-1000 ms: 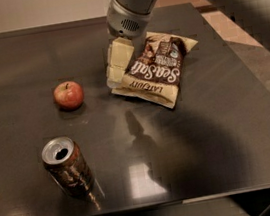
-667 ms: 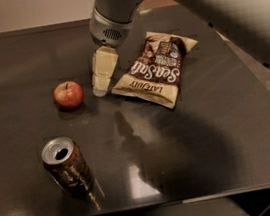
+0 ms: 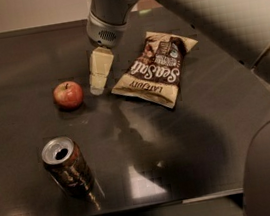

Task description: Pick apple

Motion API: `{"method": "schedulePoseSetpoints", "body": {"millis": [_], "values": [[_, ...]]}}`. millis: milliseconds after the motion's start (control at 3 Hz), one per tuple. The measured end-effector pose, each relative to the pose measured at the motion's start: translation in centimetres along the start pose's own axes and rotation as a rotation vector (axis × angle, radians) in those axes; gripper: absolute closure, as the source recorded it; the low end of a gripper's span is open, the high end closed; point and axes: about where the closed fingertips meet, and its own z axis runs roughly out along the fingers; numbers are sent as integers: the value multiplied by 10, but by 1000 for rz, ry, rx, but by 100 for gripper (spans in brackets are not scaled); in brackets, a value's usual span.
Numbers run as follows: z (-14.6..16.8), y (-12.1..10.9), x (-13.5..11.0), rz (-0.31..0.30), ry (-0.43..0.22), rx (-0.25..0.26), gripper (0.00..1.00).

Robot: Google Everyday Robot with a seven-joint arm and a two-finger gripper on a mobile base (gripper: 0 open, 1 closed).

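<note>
My tool (image 3: 98,87) hung just right of the apple (image 3: 68,94) on the counter (image 3: 205,135); I could not tell how open it was. A bag (image 3: 155,69) reading "Sea Salt" lay right of it, a can (image 3: 67,166) nearer.

Grey arm (image 3: 185,6), cream hand (image 3: 98,85) beside apple (image 3: 68,94)

Apple (image 3: 68,94) sits stem up on dark table (image 3: 190,142). Gripper (image 3: 97,88) hangs just beside apple on its right in view, apart from it. Chip bag (image 3: 155,69) lies flat further right of apple. Opened soda can (image 3: 67,166) stands in front of apple, well apart.
</note>
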Motion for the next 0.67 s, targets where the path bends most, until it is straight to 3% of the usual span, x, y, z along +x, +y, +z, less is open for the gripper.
{"method": "schedulePoseSetpoints", "body": {"millis": [667], "values": [[36, -18, -19, -19, -12, -20, 0]]}}
